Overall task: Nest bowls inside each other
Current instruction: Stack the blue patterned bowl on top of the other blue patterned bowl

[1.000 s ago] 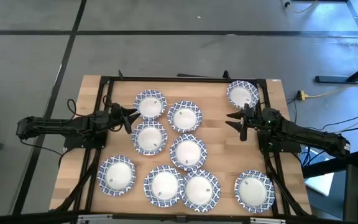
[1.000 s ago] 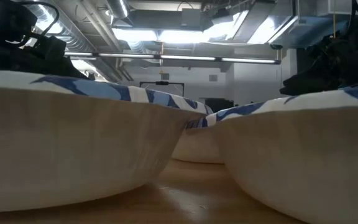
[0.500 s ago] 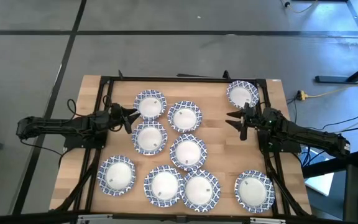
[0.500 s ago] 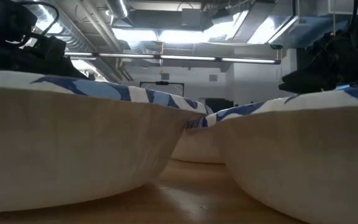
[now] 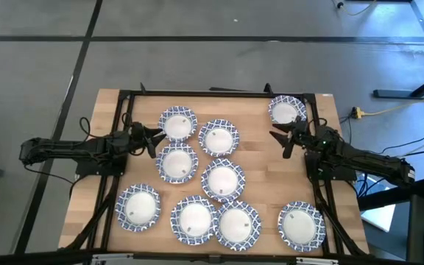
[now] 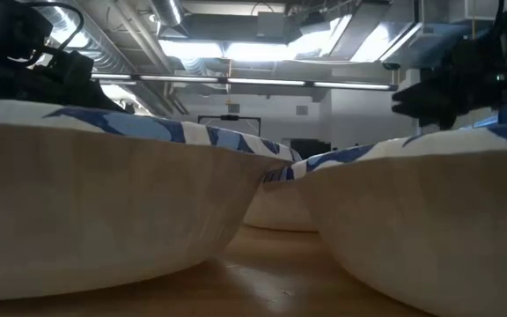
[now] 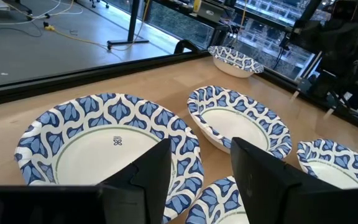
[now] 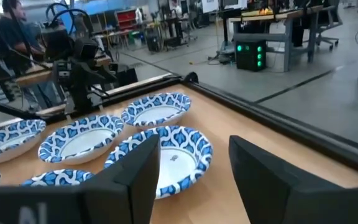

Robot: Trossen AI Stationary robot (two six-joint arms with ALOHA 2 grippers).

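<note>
Nine blue-and-white rimmed bowls sit upright on their bases on the wooden table. Seven cluster left of centre, among them the far-left bowl (image 5: 178,123) and the bowl behind centre (image 5: 218,138). One bowl (image 5: 286,112) stands alone at the far right, another (image 5: 299,224) at the near right. My left gripper (image 5: 155,138) (image 7: 201,147) is open and hovers beside the far-left bowl (image 7: 110,149). My right gripper (image 5: 280,141) (image 8: 193,142) is open, just near of the far-right bowl (image 8: 166,155), touching nothing.
A dark metal frame (image 5: 219,93) borders the far edge and both sides of the table. Bare wood (image 5: 260,158) lies between the cluster and the right arm. In the low view two bowls (image 6: 95,202) (image 6: 429,220) fill the foreground. A person (image 8: 14,25) shows in the room beyond.
My right gripper has shifted a little toward the table's far edge and turned toward the far-right bowl, staying open. The bowls have not moved.
</note>
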